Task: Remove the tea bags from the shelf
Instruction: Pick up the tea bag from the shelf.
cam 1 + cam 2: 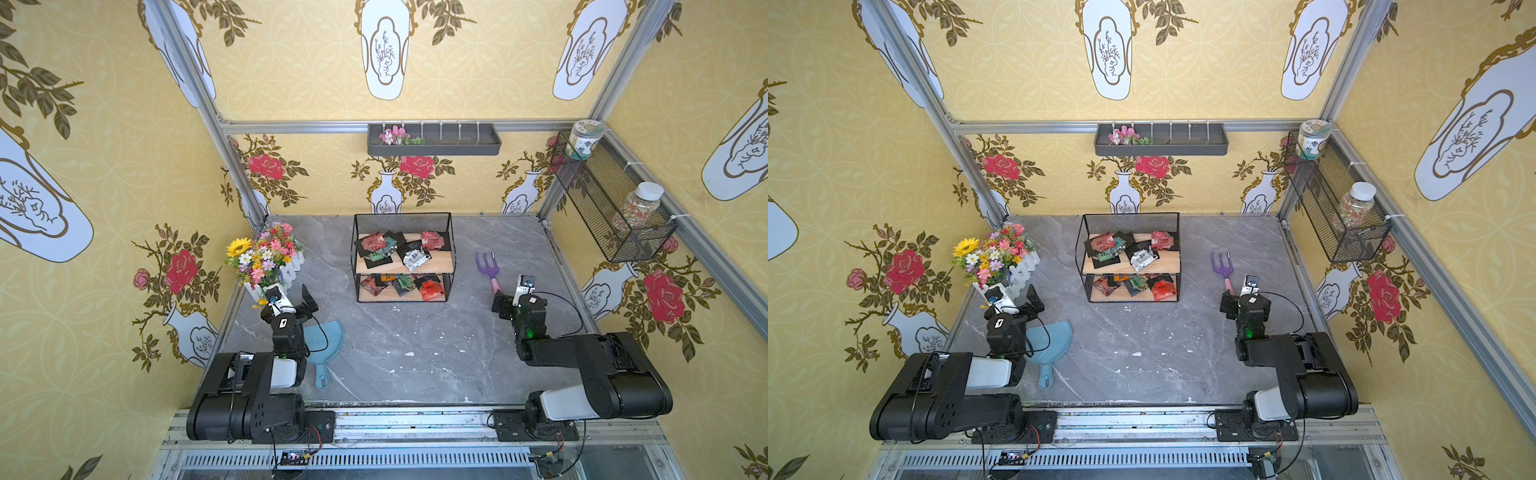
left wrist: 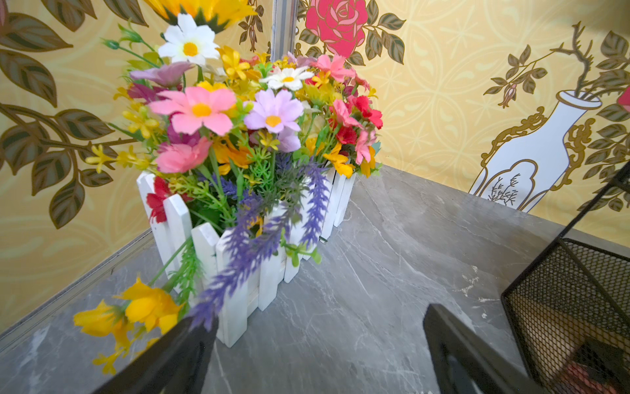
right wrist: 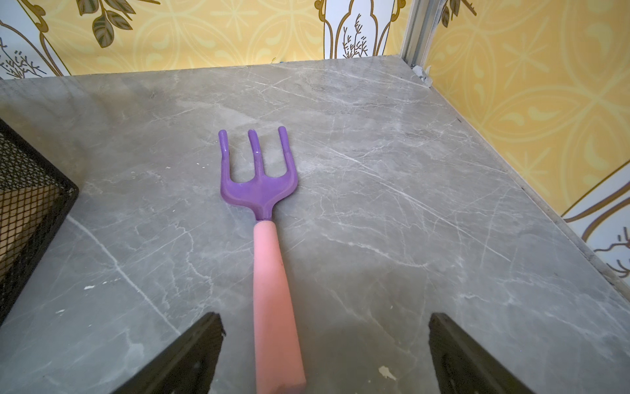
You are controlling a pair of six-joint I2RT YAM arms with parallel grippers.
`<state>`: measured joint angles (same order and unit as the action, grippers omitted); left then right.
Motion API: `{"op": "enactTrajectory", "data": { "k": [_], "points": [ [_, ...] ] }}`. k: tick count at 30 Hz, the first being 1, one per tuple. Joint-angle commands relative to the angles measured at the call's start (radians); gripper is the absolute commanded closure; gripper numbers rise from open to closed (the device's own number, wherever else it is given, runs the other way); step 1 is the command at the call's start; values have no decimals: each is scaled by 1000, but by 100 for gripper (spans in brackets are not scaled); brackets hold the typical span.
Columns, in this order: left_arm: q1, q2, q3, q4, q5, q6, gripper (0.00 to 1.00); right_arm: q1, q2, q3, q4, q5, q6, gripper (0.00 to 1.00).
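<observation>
**Task items.** The shelf (image 1: 402, 221) stands on the table (image 1: 415, 357) at the far centre. Its mesh back faces the far wall and its open front faces me. Both wooden boards are loaded. The tea bags (image 1: 430, 240) on the upper board lie in an overlapping heap of red, green, black and silver-white sachets. The lower board carries a further row in red, black, green and orange.

**Left side.** My left fingers (image 1: 308, 300) are spread wide and hold nothing. They sit at the near left, well apart from the shelf. They are just beside the near end of the flower box (image 1: 266, 257), a white picket box against the left wall. A blue scoop (image 1: 322, 338) lies flat on the table beside my left arm, partly hidden by it.

**Right side.** My right fingers (image 1: 500, 303) are also spread wide and empty. They sit to the near right of the shelf, well apart from it. A garden fork (image 3: 269, 266) with purple tines and a pink handle lies flat on the table, tines pointing far. In the right wrist view its handle runs between my two fingers with a clear gap on each side.
</observation>
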<state>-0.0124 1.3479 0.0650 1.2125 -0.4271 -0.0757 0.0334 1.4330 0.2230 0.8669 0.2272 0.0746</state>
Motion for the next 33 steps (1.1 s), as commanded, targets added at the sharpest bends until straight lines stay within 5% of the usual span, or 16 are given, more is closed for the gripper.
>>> {"op": "enactTrajectory", "data": {
  "k": [1,4,12,18,21,23,24,26,27,29,33],
  "points": [
    [0,0,-4,37,-6,7,0,2,-31,5,31,-34,-23,3],
    [-13,-40,-6,28,-2,24,0,17,-113,51,-124,-35,-45,3],
    [-199,-281,105,-200,-232,149,0,32,-355,130,-302,52,-13,3],
    [-284,-384,301,-359,-264,135,0,90,-401,495,-674,119,20,3],
    [-350,-380,417,-364,-316,193,0,94,-339,785,-999,117,253,3],
    [-376,-365,517,-497,-446,31,0,74,-266,977,-1313,85,512,3],
    [-383,-372,603,-754,-445,-154,0,53,-234,1032,-1386,20,573,3],
    [-378,-380,719,-1047,-349,-401,0,1,-206,1056,-1357,-221,562,3],
    [-364,-377,740,-1063,-282,-479,0,3,-208,1068,-1348,-246,556,1],
    [-311,-360,795,-1120,-55,-536,0,76,-205,1131,-1406,-136,559,11],
    [-307,-221,1031,-1471,60,-642,0,253,-93,1376,-1689,89,553,23]
  ]
}}
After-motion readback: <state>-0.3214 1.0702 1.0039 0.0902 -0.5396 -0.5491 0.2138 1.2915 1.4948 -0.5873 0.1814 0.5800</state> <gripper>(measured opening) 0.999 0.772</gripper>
